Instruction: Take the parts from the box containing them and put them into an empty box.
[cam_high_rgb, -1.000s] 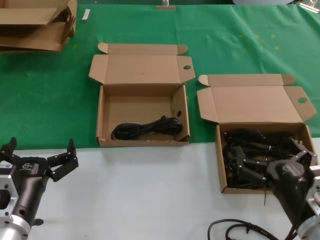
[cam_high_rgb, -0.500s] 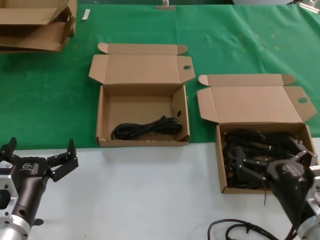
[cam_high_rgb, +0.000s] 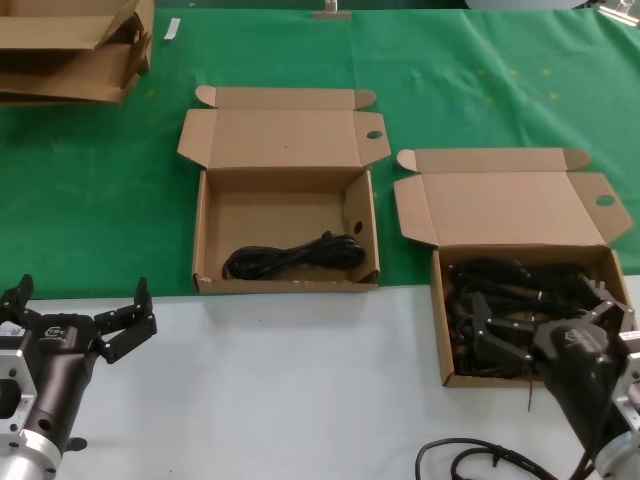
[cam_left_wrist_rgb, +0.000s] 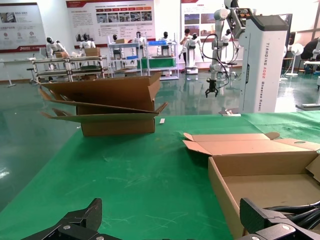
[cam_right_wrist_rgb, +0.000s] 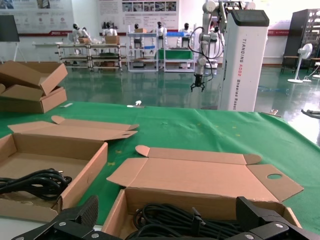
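One cable lies in the left box, near its front wall, stretched side to side across the box with its right end bent slightly toward the back. This box stands with its lid folded back, on green cloth at the edge of the white bench. To its right, the second box is packed with a tangle of cables running mostly across its width, its lid also laid open behind it.

The right gripper hangs over the front of the full box with its fingers spread wide; nothing is clamped between them. The left gripper waits over the white bench in front and to the left of the left box, fingers also wide apart and holding nothing.

The head view alone shows both arms and the round hole in the left box's inner side wall. The right wrist view looks across the coiled cables from low down, and shows the oval hole in the lid's ear. The left wrist view shows the stacked cardboard at the far side of the cloth and most of the left box.

Nothing has moved over the last second: both grippers and every cable sit exactly as before.
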